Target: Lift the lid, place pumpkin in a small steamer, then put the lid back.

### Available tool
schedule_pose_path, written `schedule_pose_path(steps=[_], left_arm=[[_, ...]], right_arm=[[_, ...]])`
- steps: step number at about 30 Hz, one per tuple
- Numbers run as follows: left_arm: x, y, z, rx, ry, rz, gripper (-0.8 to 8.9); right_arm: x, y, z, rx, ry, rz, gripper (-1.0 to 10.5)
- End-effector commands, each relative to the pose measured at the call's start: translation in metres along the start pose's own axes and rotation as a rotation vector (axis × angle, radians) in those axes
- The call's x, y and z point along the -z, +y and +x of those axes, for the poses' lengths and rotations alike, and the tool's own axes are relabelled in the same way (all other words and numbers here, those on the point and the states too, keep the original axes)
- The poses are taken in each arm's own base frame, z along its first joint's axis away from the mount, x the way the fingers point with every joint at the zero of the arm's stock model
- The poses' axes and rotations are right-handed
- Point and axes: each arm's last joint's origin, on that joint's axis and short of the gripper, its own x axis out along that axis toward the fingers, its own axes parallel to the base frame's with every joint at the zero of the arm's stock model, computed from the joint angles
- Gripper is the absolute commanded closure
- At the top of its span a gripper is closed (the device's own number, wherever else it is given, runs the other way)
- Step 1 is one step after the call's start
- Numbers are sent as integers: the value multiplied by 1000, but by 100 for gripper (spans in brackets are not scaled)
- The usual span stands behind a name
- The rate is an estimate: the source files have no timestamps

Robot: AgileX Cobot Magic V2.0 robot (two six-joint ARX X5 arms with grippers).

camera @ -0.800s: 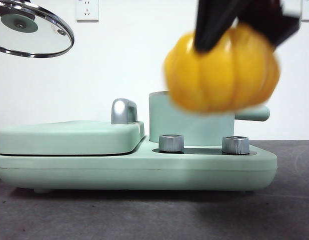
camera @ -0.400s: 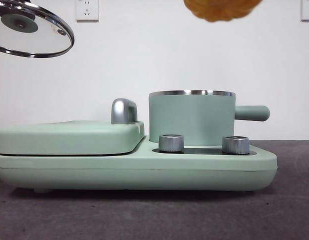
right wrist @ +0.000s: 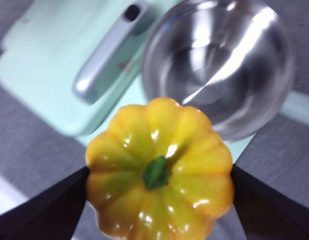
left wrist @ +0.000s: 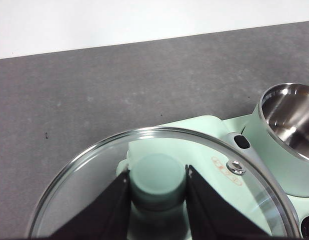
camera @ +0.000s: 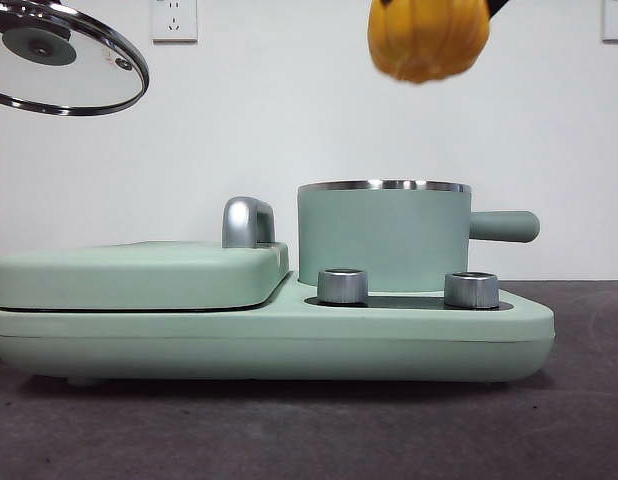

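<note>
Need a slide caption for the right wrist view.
Right gripper holds the pumpkin above the open, empty small steamer.

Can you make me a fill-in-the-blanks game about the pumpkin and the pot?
1. The right tool holds the ____ by its sides.
2. The left tool grips the glass lid by its mint-green ____.
3. The small steamer is open, and inside it looks ____.
4. In the front view the pumpkin hangs ____ the steamer.

Missing words: pumpkin; knob; empty; above
</note>
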Motion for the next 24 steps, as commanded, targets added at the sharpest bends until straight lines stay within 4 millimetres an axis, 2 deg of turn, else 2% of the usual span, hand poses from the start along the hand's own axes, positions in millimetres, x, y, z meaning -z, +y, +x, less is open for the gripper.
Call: schedule_pose_path(steps=[1, 13, 24], left_arm=[[-6, -1, -2, 8, -40, -1, 804], [-6, -1, -2, 8, -40, -1, 804], [-6, -1, 0, 8, -34, -1, 804]], right_arm=[[-19, -5, 17, 12, 16, -19, 555], [-64, -31, 80, 36, 92, 3, 555], [-71, -49, 129, 45, 189, 17, 555]])
